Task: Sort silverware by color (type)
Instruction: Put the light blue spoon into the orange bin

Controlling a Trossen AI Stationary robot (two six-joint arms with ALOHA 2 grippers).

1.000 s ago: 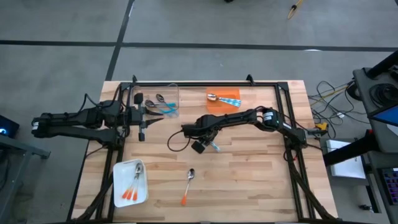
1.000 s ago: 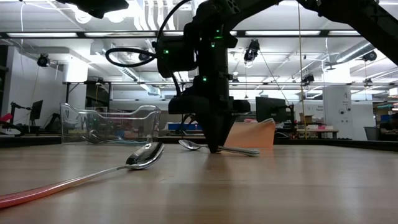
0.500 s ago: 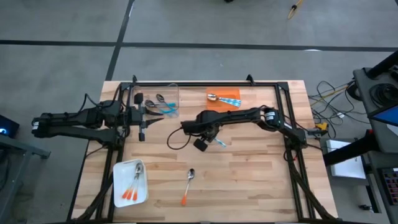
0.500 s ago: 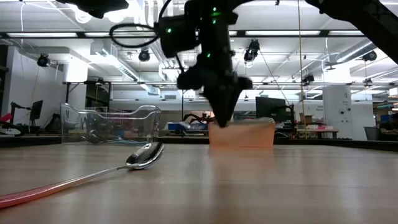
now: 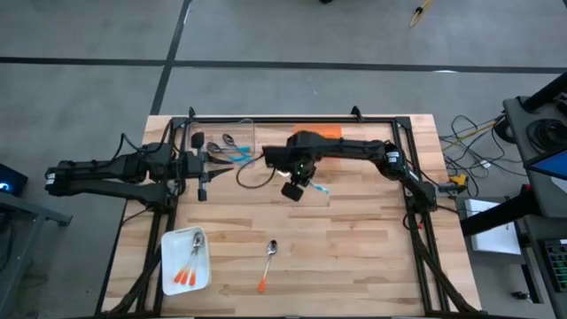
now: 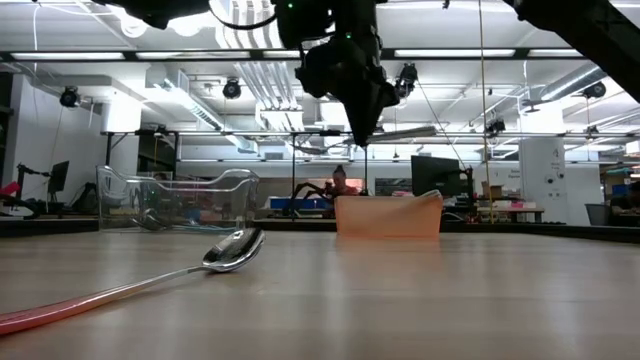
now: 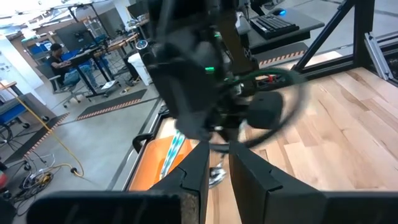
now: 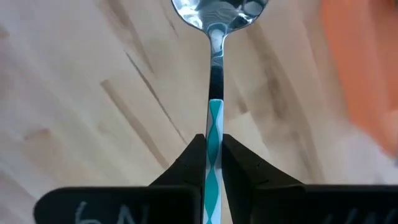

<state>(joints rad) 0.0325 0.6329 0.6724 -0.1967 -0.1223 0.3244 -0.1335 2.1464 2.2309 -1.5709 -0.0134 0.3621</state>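
Observation:
My right gripper hangs above the middle of the table, shut on a spoon with a silver bowl and a light-blue patterned handle. In the low view this spoon juts out level from the fingertips, high over the wood. My left gripper waits at the left beside a clear container; its fingers stand close together with nothing between them. Spoons with teal handles lie in the container. One orange-handled spoon lies on the table near the front edge. My right gripper pinches the spoon's patterned handle between its two fingers. The fingers point down and lie across the handle. The spoon is lifted clear of the table and sits about level, its bowl pointing away from the gripper.
An orange tray at the far edge is partly covered by the right arm. A white tray with orange-handled spoons stands at the front left. Black frame rails run along the table's sides and far edge. Bare wood lies at the right and front.
My right gripper has risen from the table and gone toward the far edge, nearer the orange tray, rolling a little. The light-blue spoon, which lay on the wood a second ago, has come up with it and hangs clear.

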